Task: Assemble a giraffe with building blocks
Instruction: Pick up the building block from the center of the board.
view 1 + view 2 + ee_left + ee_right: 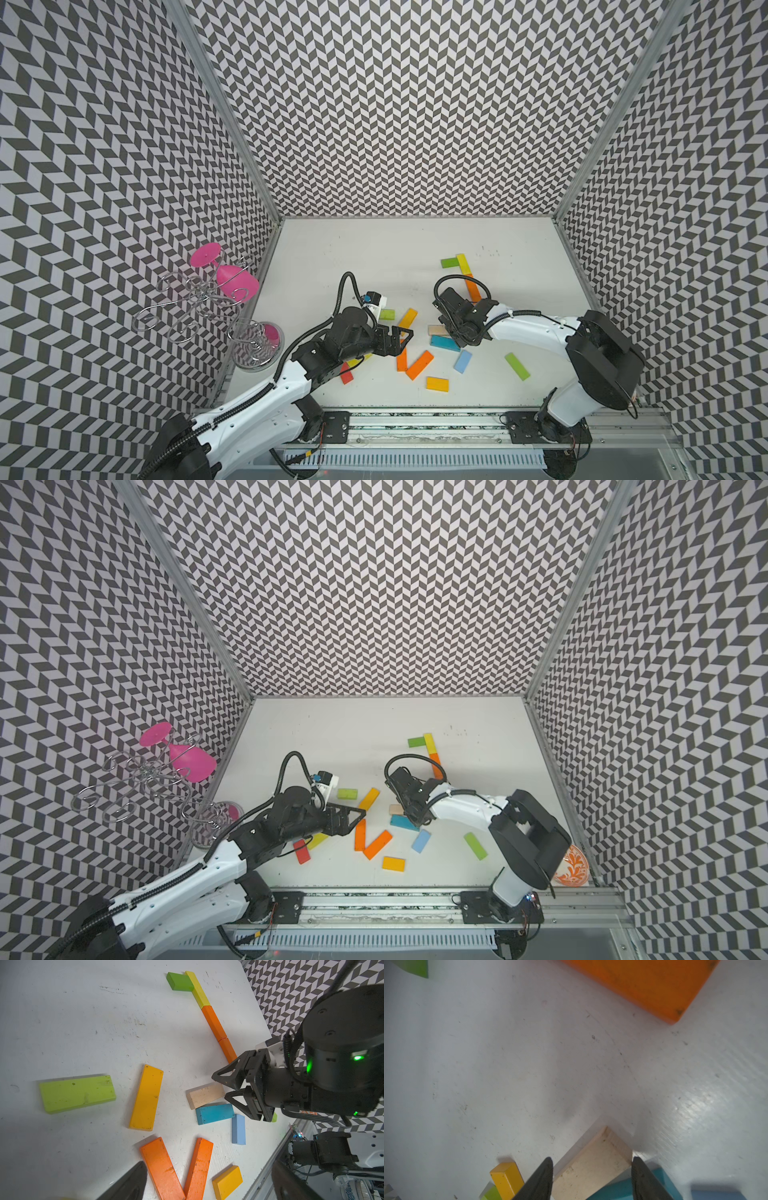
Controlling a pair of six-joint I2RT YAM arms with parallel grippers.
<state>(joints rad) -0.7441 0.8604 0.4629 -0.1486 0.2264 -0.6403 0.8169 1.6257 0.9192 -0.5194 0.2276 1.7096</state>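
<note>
Pale wood block (204, 1096) lies mid-bench (374, 249), with a teal block (444, 342) just beside it at 5 o'clock. The right claw (591, 1159) straddles the pale block, a finger on either side; whether it pinches, I cannot tell. The left claw (402, 341) hangs wide open at its 9 o'clock, holding nothing.

**blockhead_42:** Anyone else counting these? I'm getting four orange blocks (214, 1022) (227, 1049) (162, 1167) (198, 1165), two amber blocks (146, 1098) (227, 1181) and three green blocks (179, 981) (76, 1094) (517, 365).

**yam_fan:** Same. I'm also seeing two yellow blocks (197, 989) (318, 840), one red block (302, 851), one teal block (215, 1113), one light blue block (239, 1129) and one plain wooden block (204, 1096). So I'm landing on fifteen.
</note>
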